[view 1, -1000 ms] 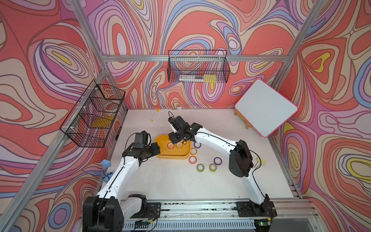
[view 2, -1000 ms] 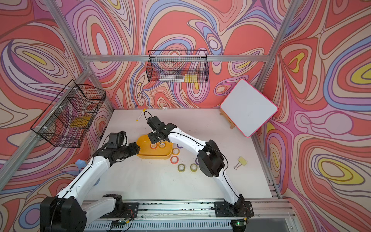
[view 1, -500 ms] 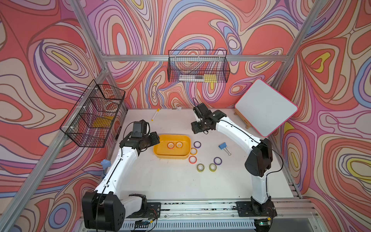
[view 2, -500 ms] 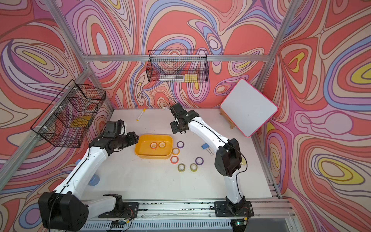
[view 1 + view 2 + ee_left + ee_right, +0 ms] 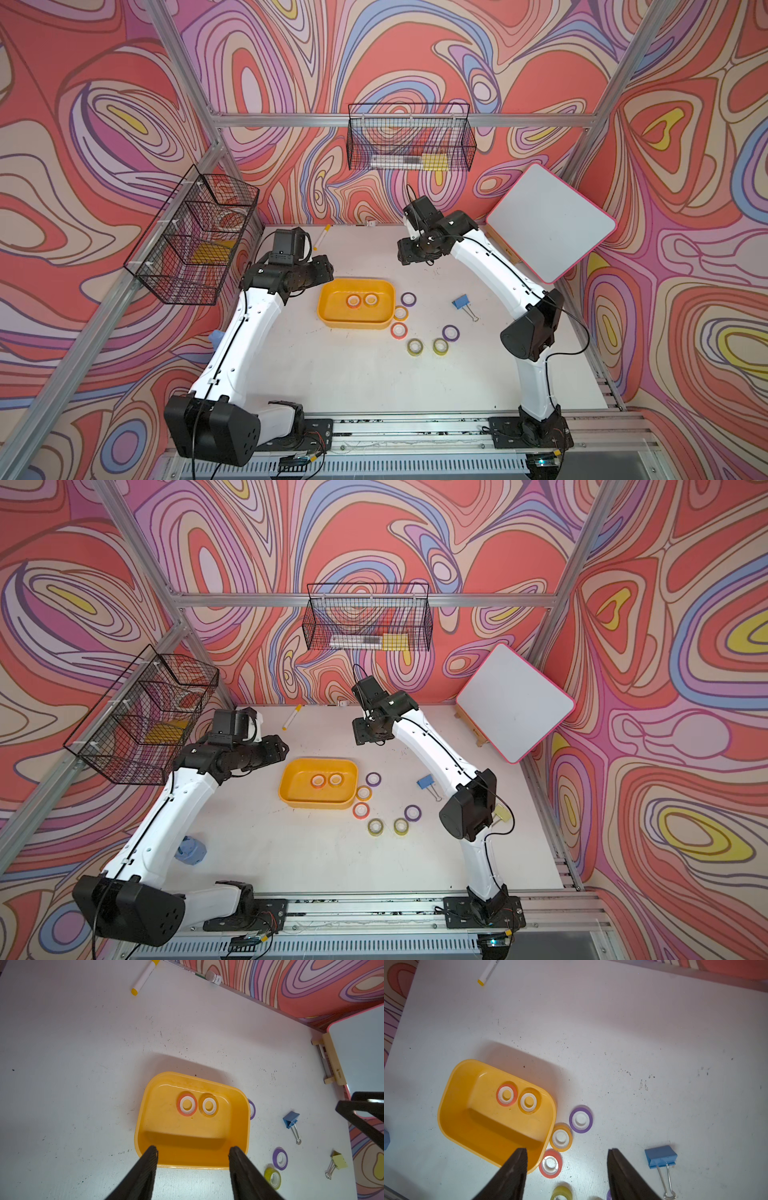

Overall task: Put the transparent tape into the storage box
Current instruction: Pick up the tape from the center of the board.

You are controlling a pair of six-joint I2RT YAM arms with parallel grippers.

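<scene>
Left pincer (image 5: 193, 1151) and right pincer (image 5: 566, 1153) gape empty; grabbing the red roll (image 5: 550, 1164) ahead, I may clip the tray (image 5: 452, 1093) just beside it.

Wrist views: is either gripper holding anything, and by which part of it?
Nothing is held. The left gripper and the right gripper both show open jaws with nothing between them.

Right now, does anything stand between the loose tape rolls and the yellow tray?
Nothing visible does. The six loose tape rolls lie on bare table beside the tray; the blue binder clip lies farther off, apart.
</scene>
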